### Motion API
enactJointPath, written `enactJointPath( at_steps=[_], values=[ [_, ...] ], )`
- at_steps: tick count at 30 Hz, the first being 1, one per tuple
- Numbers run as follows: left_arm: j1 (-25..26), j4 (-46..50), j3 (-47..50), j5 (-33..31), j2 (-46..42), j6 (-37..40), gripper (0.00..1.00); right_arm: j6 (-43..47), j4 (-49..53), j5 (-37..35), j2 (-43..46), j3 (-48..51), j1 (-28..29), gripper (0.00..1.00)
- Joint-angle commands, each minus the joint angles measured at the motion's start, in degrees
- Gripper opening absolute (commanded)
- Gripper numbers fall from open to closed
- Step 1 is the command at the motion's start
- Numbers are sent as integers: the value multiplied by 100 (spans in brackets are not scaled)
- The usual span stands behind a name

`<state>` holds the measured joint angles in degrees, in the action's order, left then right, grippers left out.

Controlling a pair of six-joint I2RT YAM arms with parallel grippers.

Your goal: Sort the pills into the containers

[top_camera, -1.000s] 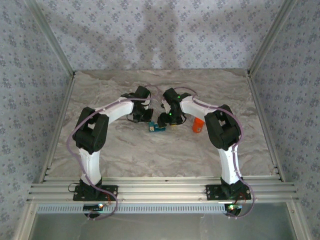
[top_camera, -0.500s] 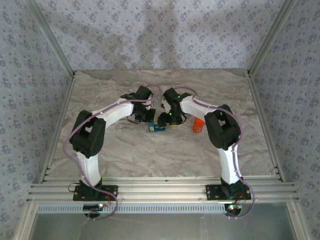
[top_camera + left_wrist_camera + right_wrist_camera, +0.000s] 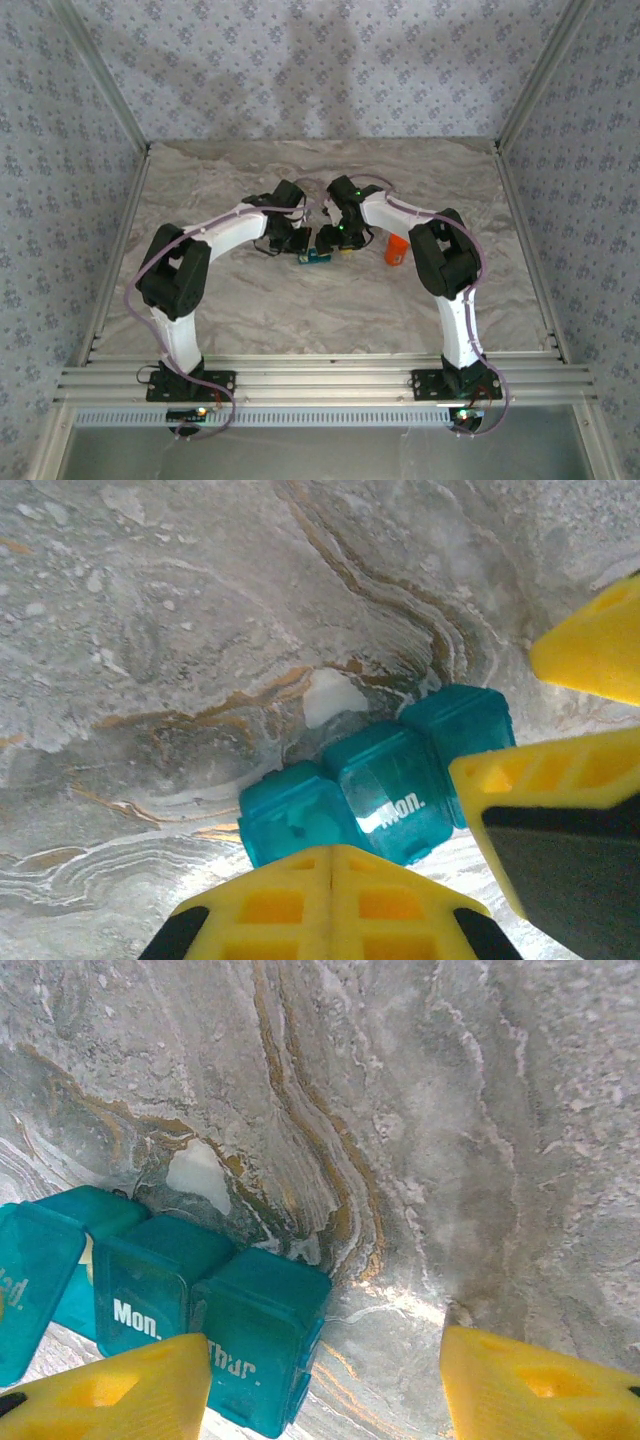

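Observation:
The containers (image 3: 316,257) are a teal strip of three joined compartments lying on the marble table between the two arms. My left gripper (image 3: 332,852) is shut, its yellow tips together right over the near side of the strip (image 3: 385,785); I cannot tell whether they touch it. My right gripper (image 3: 325,1380) is open, and its left finger (image 3: 120,1390) overlaps the "Thur." compartment (image 3: 255,1345). The lid (image 3: 30,1280) at the strip's far end stands flipped up. A pale shape (image 3: 300,815) shows dimly inside one end compartment. The pills are otherwise hidden.
An orange pill bottle (image 3: 396,251) lies just right of the right gripper (image 3: 333,240). Metal frame rails (image 3: 320,375) run along the near edge, and patterned walls close in the other three sides. A white patch (image 3: 197,1175) marks the marble beside the strip.
The left arm has swung its gripper a little toward the near edge, closer to the strip. The right arm has stayed where it was.

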<state>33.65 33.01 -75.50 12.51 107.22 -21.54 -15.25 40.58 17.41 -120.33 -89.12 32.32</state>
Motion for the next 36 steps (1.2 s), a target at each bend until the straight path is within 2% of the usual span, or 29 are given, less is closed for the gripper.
enactJointPath(
  at_steps=[1, 36],
  values=[
    [63, -34, 110, 109, -177, -27, 0, -62, 168, -163, -227, -112, -69, 63],
    [79, -155, 317, -2, 289, 5, 0, -35, 239, -24, -403, -274, -147, 62]
  ],
)
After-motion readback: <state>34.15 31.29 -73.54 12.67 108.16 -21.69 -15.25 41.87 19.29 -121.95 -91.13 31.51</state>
